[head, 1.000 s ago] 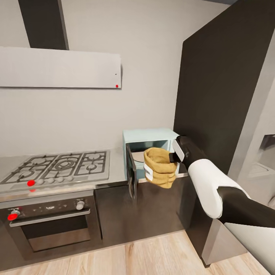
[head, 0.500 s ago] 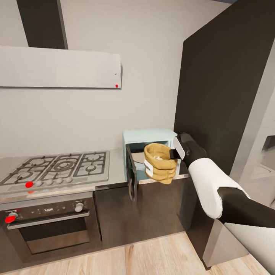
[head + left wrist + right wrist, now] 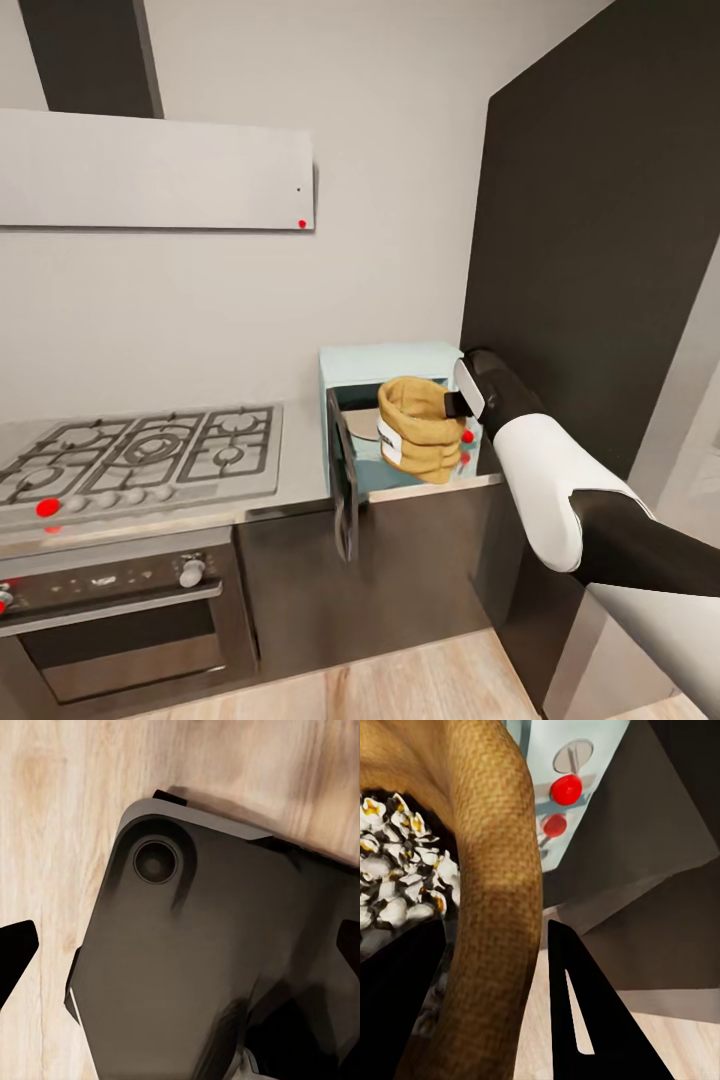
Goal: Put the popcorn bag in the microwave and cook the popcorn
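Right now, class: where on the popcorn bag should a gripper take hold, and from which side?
Grip the popcorn bag by its thick rolled rim, from the right, as the right gripper does; the mouth faces up, so popcorn probably stays in.

Right arm (image 3: 560,490): glossy white rounded shell between black segments; its black wrist beside the microwave (image 3: 385,362) bears a white-edged panel

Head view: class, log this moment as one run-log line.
right gripper: shut on popcorn bag | bag: at open microwave mouth | popcorn: inside | left gripper: over floor
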Tool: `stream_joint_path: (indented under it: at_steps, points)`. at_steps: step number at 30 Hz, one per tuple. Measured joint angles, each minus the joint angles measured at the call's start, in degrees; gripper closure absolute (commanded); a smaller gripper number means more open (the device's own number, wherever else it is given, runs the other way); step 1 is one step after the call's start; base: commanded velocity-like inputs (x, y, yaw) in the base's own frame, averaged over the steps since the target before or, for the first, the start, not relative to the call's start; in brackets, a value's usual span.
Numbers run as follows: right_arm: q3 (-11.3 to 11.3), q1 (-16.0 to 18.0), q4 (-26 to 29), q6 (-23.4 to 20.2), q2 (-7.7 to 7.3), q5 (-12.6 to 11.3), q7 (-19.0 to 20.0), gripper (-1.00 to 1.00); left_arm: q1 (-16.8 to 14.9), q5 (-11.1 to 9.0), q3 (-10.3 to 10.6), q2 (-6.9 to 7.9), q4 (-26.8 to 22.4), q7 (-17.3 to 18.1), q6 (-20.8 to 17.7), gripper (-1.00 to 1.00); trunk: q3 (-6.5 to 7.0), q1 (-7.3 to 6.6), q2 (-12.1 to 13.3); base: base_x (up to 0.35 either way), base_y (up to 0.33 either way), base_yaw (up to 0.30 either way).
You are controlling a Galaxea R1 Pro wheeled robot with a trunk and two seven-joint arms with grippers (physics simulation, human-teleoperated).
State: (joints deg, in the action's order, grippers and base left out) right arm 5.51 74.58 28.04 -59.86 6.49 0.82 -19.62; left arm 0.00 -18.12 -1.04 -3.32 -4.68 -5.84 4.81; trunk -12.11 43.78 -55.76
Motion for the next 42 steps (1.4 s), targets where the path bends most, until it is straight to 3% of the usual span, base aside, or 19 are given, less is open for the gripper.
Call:
stream_joint_path:
  at_steps: [10,36,42]
  points:
    - [0.0,0.0,-5.1,0.0,-0.14,0.1,0.2,1.0,0.0,0.0,0.0,0.0,0.0,0.0,0.0,-1.0,0.0,0.01,0.0,0.003,0.0,0.0]
    - [-0.1,0.0,-5.3,0.0,0.14,-0.1,0.3,1.0,0.0,0.0,0.0,0.08,0.0,0.1,0.0,-1.0,0.0,-0.01,0.0,0.172,0.0,0.0]
    - [-0.1,0.0,-5.3,0.0,1.04,-0.1,0.4,1.0,0.0,0.0,0.1,0.08,0.0,0.1,0.0,-1.0,0.0,-0.01,0.0,0.202,0.0,0.0]
